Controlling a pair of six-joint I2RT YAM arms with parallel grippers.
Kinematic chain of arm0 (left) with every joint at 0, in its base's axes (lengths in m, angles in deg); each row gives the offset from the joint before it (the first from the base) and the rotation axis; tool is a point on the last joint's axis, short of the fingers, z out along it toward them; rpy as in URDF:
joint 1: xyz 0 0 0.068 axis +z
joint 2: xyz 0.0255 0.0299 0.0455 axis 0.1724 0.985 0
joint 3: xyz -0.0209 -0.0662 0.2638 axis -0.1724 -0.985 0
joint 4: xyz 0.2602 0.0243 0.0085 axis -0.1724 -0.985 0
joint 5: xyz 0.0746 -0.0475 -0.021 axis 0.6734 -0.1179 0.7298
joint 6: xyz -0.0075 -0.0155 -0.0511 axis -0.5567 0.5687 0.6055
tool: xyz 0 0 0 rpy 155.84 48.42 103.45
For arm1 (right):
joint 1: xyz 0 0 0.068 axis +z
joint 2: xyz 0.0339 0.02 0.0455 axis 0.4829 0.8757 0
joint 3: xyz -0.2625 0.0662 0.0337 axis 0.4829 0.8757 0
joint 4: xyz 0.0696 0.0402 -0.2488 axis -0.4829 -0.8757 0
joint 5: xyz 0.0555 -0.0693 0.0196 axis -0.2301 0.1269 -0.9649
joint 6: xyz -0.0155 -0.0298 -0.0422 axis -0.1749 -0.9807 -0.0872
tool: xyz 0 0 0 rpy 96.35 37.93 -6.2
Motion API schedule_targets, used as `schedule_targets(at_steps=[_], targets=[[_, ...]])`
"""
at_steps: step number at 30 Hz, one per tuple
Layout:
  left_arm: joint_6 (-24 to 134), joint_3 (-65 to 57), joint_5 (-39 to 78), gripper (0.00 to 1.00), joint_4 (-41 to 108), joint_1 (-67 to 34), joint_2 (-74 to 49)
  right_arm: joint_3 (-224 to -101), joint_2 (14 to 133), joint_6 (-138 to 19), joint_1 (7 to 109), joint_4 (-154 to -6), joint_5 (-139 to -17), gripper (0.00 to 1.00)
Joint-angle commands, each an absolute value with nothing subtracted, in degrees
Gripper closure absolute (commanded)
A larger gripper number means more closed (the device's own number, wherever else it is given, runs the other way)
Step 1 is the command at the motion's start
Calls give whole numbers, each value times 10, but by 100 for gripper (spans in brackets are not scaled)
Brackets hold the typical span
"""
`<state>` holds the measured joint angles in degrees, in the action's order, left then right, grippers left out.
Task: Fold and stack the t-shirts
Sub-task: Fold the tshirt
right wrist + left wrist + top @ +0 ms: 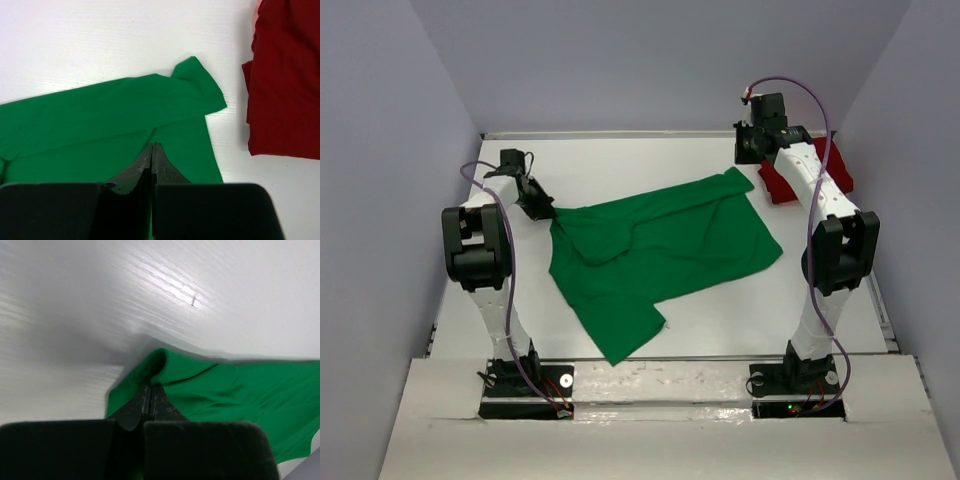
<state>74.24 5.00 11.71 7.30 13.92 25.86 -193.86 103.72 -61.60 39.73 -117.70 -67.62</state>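
The green t-shirt (660, 250) lies spread and rumpled across the middle of the table, one sleeve pointing to the near edge. My left gripper (545, 210) is shut on the shirt's left edge; in the left wrist view a fold of green cloth (165, 365) bunches up at the closed tips (151, 386). The dark red t-shirt (775, 185) lies folded at the far right, partly hidden by the right arm. My right gripper (750, 152) hangs shut above the green shirt's far right corner (200, 85), holding nothing, tips (152, 145) together. The red shirt (285, 80) lies just to its right.
The white table (620, 160) is walled in by lilac panels on three sides. The right arm's forearm (815, 185) stretches over the red shirt. Both arm bases (525, 385) stand at the near edge.
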Motion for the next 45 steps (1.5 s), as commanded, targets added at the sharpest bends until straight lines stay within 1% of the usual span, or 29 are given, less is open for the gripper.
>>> schedule_targets(at_steps=[1,6,11,14,17,22,23,25,34,45], targets=[[749,95,119,100,50,170,246,-1942,1024,-622,394,-1166,-676,100],[744,160,123,100,16,183,279,-1945,1030,-620,394,-1169,-676,100],[740,255,132,100,-18,182,329,-1951,1043,-615,394,-1183,-679,100],[739,271,131,100,-23,183,338,-1935,1042,-616,394,-1184,-667,100],[740,260,132,100,-16,186,341,-1921,1048,-609,394,-1183,-659,100],[739,261,128,100,-17,192,343,-1916,1082,-588,394,-1196,-701,100],[739,264,128,100,-17,192,342,-1901,1082,-584,394,-1192,-726,100],[738,268,127,100,-21,196,341,-1886,1075,-576,394,-1180,-739,100],[745,240,117,100,-9,198,323,-1791,1031,-525,411,-1160,-730,100],[750,243,109,100,-14,198,317,-1747,1055,-506,411,-1151,-712,100]])
